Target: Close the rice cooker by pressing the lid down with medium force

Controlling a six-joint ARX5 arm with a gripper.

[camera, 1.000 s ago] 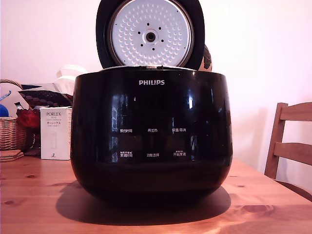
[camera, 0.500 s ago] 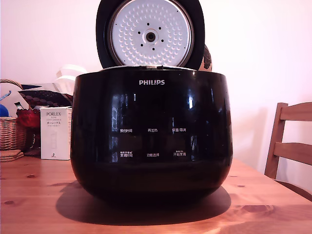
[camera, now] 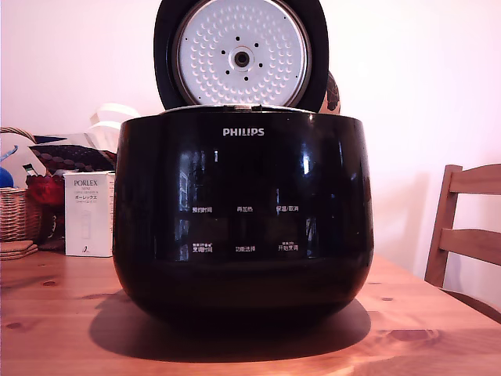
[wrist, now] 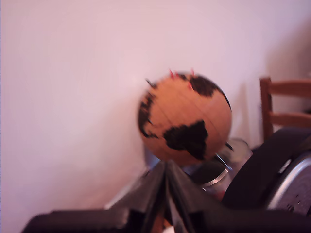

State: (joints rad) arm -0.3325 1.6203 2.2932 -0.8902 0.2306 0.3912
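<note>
While the lid stands upright and open above it, the rice cooker sits on the wooden table, filling the middle of the exterior view. White "PHILIPS" lettering runs across the cooker's upper front, with two rows of small white Chinese button labels below it, too small to read. The lid's underside faces the camera: a dimpled silver plate with a central hub and a ring of small holes.

Beside the cooker, on the exterior view's left, stands a white box printed "PORLEX", with smaller lines beneath that cannot be made out. Further from the cooker on that side are a wicker basket and a clutter of dark and red items. On the exterior view's right, near the cooker and beyond the table edge, is a wooden chair.

Compared with the earlier frames, the cooker, lid, box and chair have not shifted.

The wrist view, blurred, shows the gripper with its two dark fingers meeting in a point, closed on nothing. Beyond it is a brown globe with dark continents and small red pins, against a pale wall. The lid's black rim and silver edge show beside the gripper.
</note>
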